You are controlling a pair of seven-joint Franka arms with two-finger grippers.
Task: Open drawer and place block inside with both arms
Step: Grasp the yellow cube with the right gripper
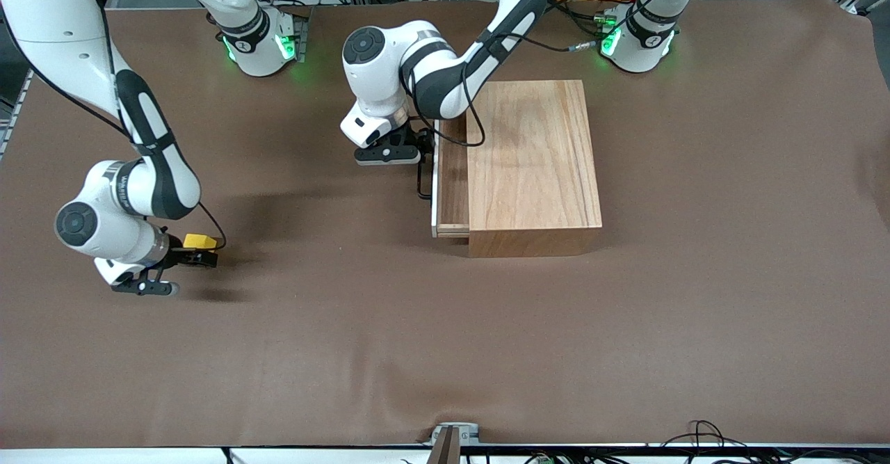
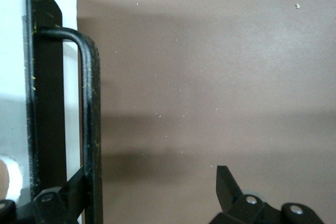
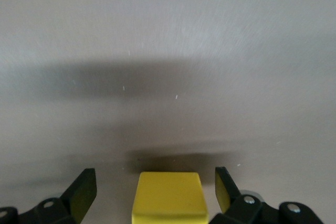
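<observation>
Brown table cover [image 1: 487, 353] under everything, with cables and a small metal bracket [image 1: 455, 435] at the edge nearest the front camera. Large wooden box [image 1: 535, 158] toward the left arm's end of the table, its drawer [image 1: 452, 172] slid partly out toward the right arm's end; inside of the drawer in shadow, seemingly bare. White-edged front panel and thin black wire handle [image 2: 89, 108] facing the open table.

Left gripper [image 1: 421, 147] right at the handle: one finger [image 2: 50, 203] tucked between wire and white panel, the other [image 2: 227, 184] well apart out over the cover, so spread wide with the wire between, not clamped. Left forearm crossing above the box's corner.

Block [image 1: 199, 241] down on the cover near the right arm's end, well apart from the box. Right gripper [image 1: 198, 252] low around it, fingers [image 3: 84, 190] spread wide on either side, a gap showing on each side of the yellow cube, no grip
</observation>
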